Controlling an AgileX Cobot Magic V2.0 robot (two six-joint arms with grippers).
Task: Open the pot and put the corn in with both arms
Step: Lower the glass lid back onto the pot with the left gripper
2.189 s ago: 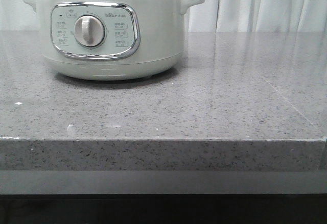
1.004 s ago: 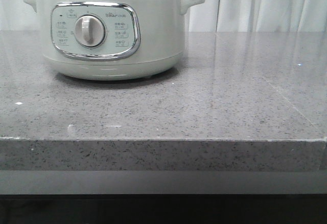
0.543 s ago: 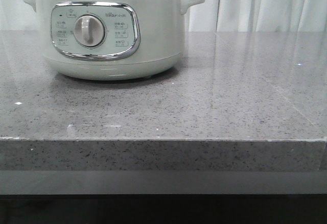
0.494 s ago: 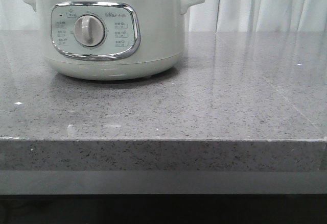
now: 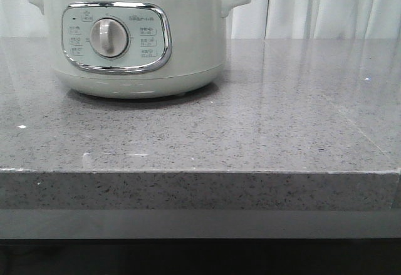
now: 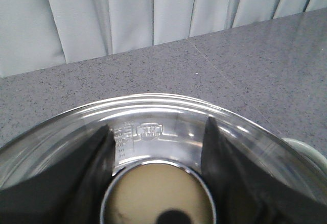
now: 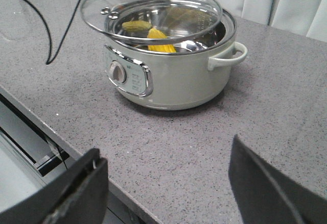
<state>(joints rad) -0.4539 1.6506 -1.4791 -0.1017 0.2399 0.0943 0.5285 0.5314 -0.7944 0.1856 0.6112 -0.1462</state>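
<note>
The pale grey-green pot (image 5: 135,40) stands at the back left of the table, its dial facing me; it also shows in the right wrist view (image 7: 173,78). The yellow corn (image 7: 162,45) lies inside it. My left gripper (image 6: 158,132) is shut on the beige, chrome-ringed knob (image 6: 158,196) of the glass lid (image 7: 153,15). It holds the lid just above the pot's steel rim, shifted a little to one side. My right gripper (image 7: 166,150) is open and empty, high over the table near its front edge and well apart from the pot.
The grey speckled stone table (image 5: 282,118) stretches right of the pot. Its front edge (image 7: 76,155) drops off below my right gripper. A black cable (image 7: 48,35) hangs beside the pot. White curtains (image 5: 326,5) close the back.
</note>
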